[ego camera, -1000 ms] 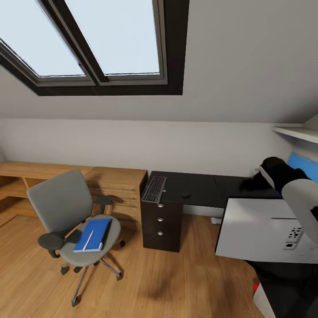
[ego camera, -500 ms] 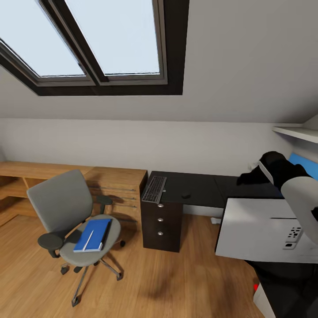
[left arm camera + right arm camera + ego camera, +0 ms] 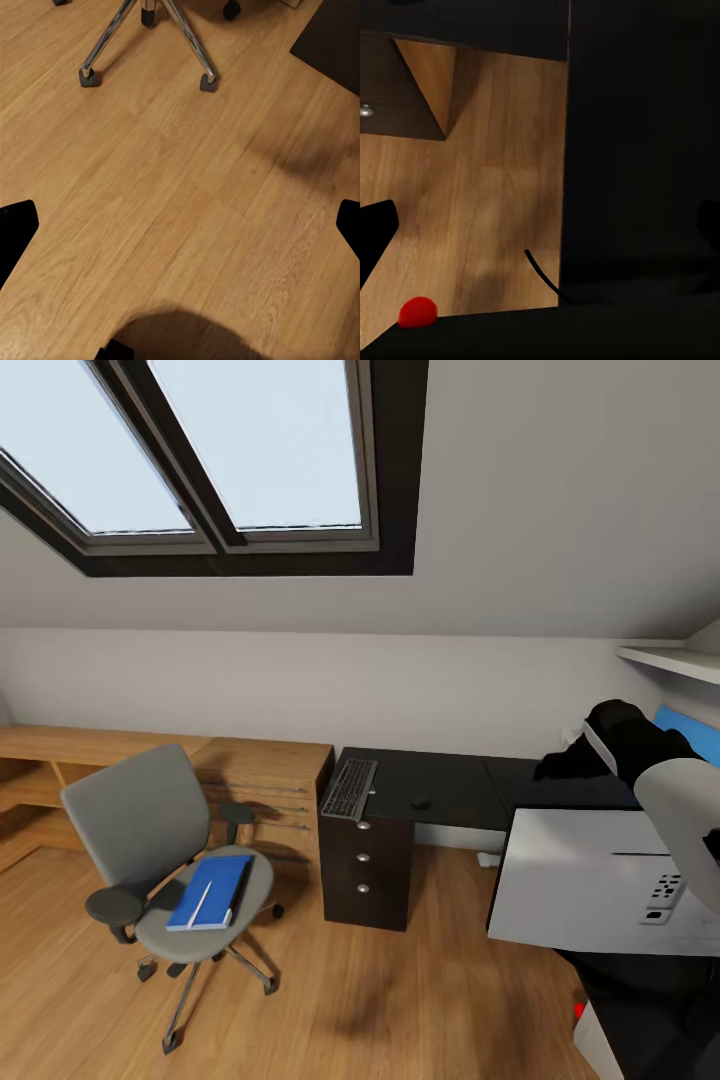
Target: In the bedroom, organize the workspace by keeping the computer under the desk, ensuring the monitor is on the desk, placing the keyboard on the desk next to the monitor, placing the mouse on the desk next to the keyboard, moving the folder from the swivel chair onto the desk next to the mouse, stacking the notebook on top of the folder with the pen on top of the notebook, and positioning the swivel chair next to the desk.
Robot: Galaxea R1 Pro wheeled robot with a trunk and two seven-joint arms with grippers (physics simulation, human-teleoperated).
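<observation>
The grey swivel chair (image 3: 140,820) stands on the floor left of the desk (image 3: 450,785). On its seat lies the blue folder (image 3: 215,885) with the white pen (image 3: 200,905) on top. A thin black edge, seemingly the notebook (image 3: 239,897), shows along the folder's right side. The keyboard (image 3: 350,788) and the mouse (image 3: 421,803) lie on the black desktop. The monitor (image 3: 590,880) tilts at lower right, white back towards me. Above its upper edge hovers my right gripper (image 3: 555,768), open. My left gripper (image 3: 180,225) is open over bare floor near the chair's base (image 3: 112,37). The computer is out of view.
A light wood cabinet (image 3: 260,780) runs along the wall behind the chair. Dark drawers (image 3: 365,860) stand under the desk's left end. A blue panel (image 3: 690,735) and a white shelf (image 3: 670,658) are at the far right. Open wood floor (image 3: 380,1000) lies in front.
My right wrist and gripper have shifted slightly up and to the left. Nothing else has moved.
</observation>
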